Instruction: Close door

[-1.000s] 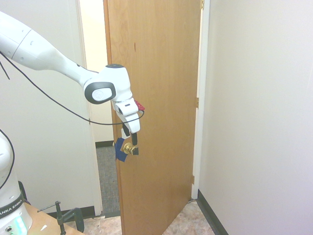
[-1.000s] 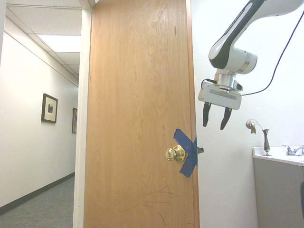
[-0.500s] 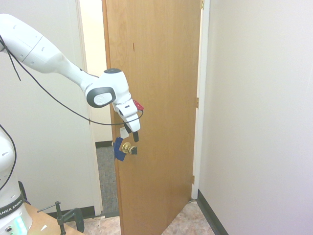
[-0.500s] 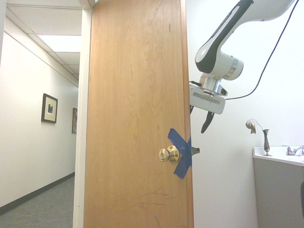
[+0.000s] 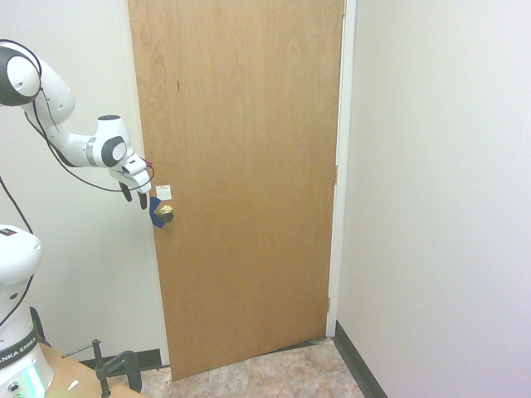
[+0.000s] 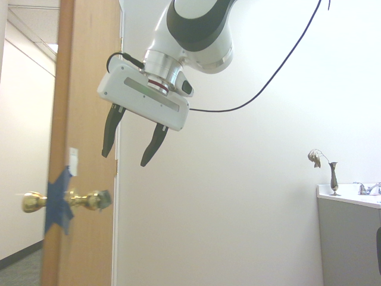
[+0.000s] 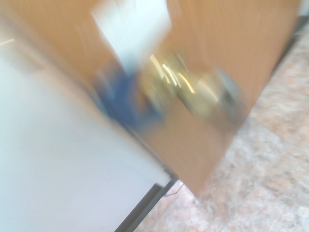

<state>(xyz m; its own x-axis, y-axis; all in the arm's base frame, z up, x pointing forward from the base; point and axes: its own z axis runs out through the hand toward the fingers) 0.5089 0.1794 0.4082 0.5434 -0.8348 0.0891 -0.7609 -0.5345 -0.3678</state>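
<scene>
Taking the brass round knob (image 6: 86,200) as datum. Slim dark metal vase (image 6: 334,179) holds a dried drooping flower (image 6: 315,157), well to the knob's wall side. Light-brown wooden door (image 5: 241,182) carries the knob near its free edge; slab upright, long axis vertical, still ajar in the second exterior view. My black two-finger pincer (image 6: 128,136) is above the knob, tilted, tips downward, spread apart, nothing between them. My white arm (image 6: 202,36) reaches in from higher up.
</scene>
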